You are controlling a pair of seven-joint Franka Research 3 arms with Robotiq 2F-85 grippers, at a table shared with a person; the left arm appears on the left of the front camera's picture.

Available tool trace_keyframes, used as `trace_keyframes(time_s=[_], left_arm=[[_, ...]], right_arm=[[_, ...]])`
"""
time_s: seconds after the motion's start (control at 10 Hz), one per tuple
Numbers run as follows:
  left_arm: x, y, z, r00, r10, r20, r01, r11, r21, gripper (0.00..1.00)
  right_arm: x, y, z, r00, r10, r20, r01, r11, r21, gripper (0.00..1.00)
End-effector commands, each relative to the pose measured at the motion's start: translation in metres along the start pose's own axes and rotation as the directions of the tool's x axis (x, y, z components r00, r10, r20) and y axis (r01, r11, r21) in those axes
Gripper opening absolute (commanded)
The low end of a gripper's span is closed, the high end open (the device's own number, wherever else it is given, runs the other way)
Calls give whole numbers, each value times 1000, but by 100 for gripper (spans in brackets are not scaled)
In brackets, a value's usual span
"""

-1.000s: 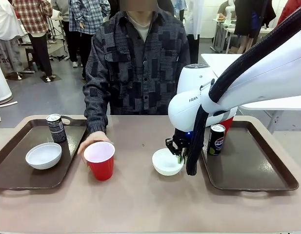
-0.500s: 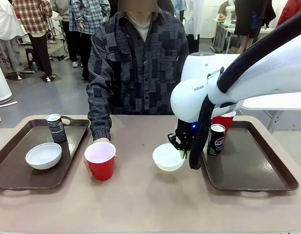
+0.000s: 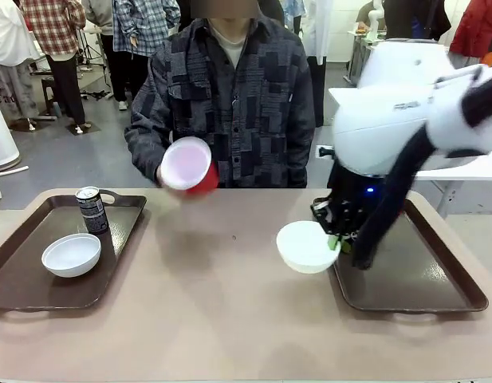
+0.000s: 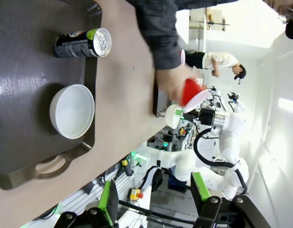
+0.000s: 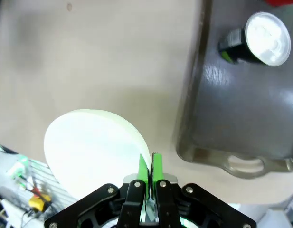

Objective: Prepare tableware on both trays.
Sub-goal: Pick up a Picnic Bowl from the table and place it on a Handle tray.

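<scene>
My right gripper (image 3: 335,242) is shut on the rim of a white bowl (image 3: 308,246), which hangs above the table by the left edge of the right tray (image 3: 413,297). In the right wrist view the green pads (image 5: 144,169) pinch the bowl (image 5: 94,149) at its rim, and a Pepsi can (image 5: 258,40) stands on that tray (image 5: 241,104). The person holds a red cup (image 3: 188,165) tilted in the air. On the left tray (image 3: 22,291) rest a second bowl (image 3: 71,254) and a slim black can (image 3: 92,209). My left gripper (image 4: 153,199) is open, clear of that tray (image 4: 23,57).
The brown tabletop (image 3: 222,311) lies bare between the two trays. The person stands at the far edge, with a sleeve (image 3: 146,136) raised over the table's left half. Other people and tables stand farther back.
My right gripper has lifted the white bowl off the table and carried it right, toward the right tray. The person has picked the red cup up from the table.
</scene>
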State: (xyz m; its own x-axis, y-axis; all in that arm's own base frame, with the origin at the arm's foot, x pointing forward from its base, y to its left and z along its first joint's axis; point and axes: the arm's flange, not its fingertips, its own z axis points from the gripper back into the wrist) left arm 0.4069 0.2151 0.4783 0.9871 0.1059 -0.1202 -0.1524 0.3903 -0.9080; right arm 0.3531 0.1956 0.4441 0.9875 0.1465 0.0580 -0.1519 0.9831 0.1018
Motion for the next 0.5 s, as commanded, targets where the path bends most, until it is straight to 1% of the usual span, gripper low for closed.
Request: trace_keyframes(time_s=[0.0, 0.3, 0.4], left_arm=[[-1, -3, 3, 1000, 8, -8, -8, 1000, 1, 81], [-1, -3, 3, 1000, 8, -8, -8, 1000, 1, 81], [-1, -3, 3, 1000, 8, -8, -8, 1000, 1, 81]], right_arm=[[-23, -35, 2, 999, 39, -32, -39, 999, 13, 0], [-35, -103, 10, 992, 119, -50, -120, 993, -6, 0], [-31, -124, 12, 994, 96, -47, -96, 995, 9, 0]])
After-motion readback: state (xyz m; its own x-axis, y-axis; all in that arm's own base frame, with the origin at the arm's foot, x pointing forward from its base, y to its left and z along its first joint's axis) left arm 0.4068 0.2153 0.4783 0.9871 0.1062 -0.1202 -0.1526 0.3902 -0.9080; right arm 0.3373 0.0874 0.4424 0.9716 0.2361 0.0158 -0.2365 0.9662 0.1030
